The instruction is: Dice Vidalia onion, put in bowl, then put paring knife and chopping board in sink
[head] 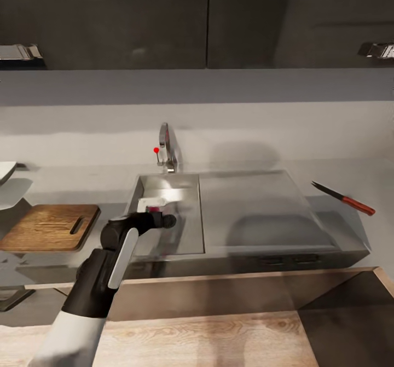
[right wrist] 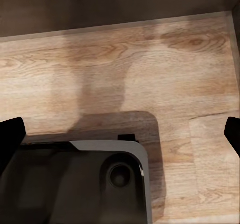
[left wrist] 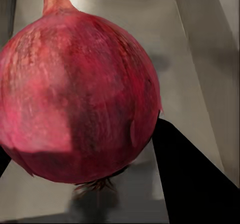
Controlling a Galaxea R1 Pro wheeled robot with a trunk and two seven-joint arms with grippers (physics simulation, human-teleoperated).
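Vidalia onion (left wrist: 75,88) sits in the left pincer (head: 156,213), pinched between its fingers (left wrist: 195,184) over the sink (head: 186,235) basin, clear of the floor. Chopping board (head: 52,227) lies on the counter (head: 350,175) left of the sink; paring knife (head: 345,198) near the counter's right edge, bowl (head: 5,171) at far left. Right pincer (right wrist: 120,134) is spread wide, holding nothing, above wood floor (right wrist: 125,68).

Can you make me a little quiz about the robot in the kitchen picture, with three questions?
1. True or false: the left pincer has the Vidalia onion between its fingers, above the sink.
2. Where does the paring knife lie? A) on the chopping board B) on the countertop, right of the sink C) in the sink
3. What colour is the dot on the tap?

Key: 1 true; 2 B; 3 red.
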